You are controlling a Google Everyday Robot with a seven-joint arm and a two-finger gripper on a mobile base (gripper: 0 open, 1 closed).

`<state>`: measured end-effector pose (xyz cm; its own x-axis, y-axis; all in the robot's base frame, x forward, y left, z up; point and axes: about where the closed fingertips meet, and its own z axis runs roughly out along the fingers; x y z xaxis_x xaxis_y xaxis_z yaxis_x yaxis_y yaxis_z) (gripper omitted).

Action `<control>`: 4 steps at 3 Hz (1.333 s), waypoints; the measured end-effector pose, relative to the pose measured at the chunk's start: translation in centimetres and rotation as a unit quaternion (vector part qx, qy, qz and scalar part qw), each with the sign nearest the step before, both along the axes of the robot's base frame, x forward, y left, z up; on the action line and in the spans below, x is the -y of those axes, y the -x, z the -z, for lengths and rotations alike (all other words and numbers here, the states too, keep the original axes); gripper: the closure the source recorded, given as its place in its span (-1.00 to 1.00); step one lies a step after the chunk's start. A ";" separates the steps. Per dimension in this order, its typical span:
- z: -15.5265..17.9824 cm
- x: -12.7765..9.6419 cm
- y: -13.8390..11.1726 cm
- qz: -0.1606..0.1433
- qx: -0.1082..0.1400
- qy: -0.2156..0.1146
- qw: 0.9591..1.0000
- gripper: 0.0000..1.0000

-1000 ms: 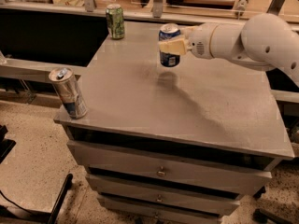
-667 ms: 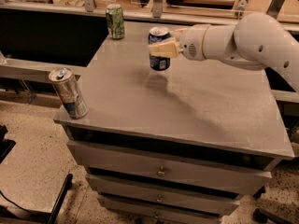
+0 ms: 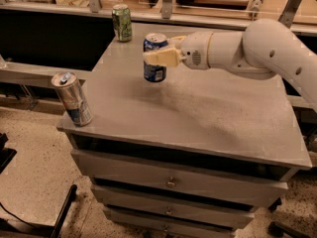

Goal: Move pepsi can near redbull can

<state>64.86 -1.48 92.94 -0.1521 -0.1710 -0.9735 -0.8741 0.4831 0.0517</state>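
The tool hangs over the far middle of the grey table, at the end of a white arm that reaches in from the right. Its cream-coloured fingers are closed around the middle of the pepsi can and grip it upright, silver top upward. The can's base looks just clear of the table top, though I cannot tell for sure. The redbull can stands at the near left corner of the table, close to the edge and well apart from the pepsi can. A green can stands at the far left edge, beyond the held can. Below the table top are drawers with small knobs.
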 end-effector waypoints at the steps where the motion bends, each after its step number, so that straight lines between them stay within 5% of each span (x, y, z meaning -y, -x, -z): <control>1: 0.5 -1.5 2.0 -0.028 -0.008 -0.007 1.000 1.00; 3: 2.0 -3.7 6.2 -0.096 -0.010 -0.032 0.995 1.00; 4: 1.9 -5.2 8.2 -0.141 0.020 -0.036 0.989 1.00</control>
<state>56.69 3.72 91.06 -0.0686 -0.1320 -0.9889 -0.9758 0.2152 0.0390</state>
